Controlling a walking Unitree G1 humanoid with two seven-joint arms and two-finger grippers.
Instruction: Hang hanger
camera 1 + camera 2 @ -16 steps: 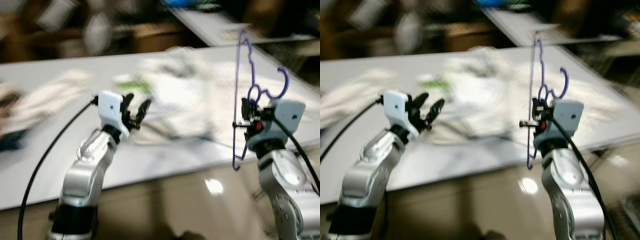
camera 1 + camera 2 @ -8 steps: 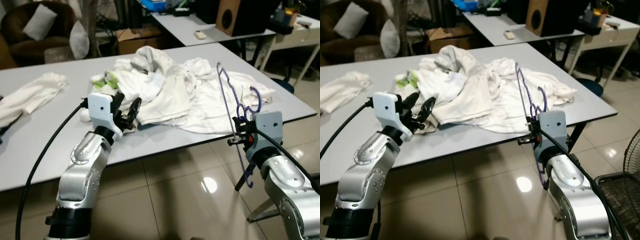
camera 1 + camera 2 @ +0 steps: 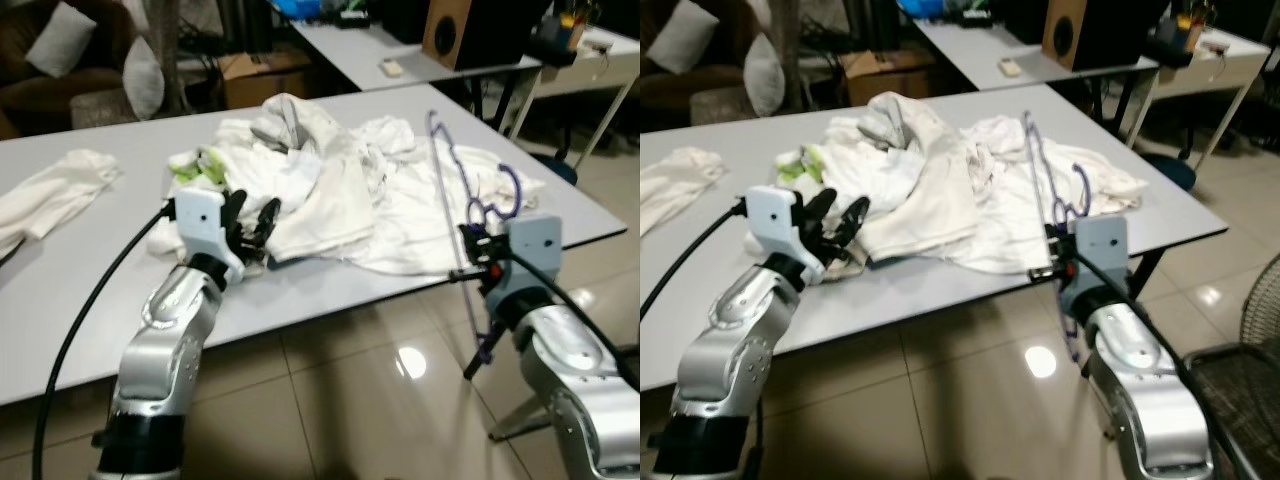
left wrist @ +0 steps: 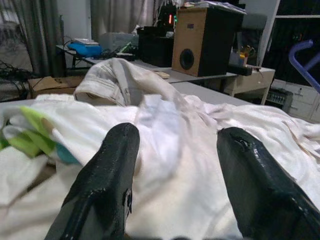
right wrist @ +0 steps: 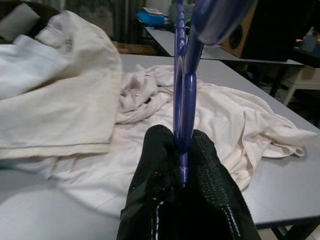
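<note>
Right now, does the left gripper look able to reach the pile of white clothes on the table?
Probably yes. The left gripper is open, pointing at the pile of white clothes on the table, with nothing between them. The right gripper is shut on the purple hanger, off to the side.

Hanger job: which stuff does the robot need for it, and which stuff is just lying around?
Needed for the job:
purple hanger, pinched in the right gripper
pile of white clothes on the grey table
left gripper, open at the pile's edge

Just lying around:
white cloth at the table's left
wooden speaker behind
cardboard box
</note>
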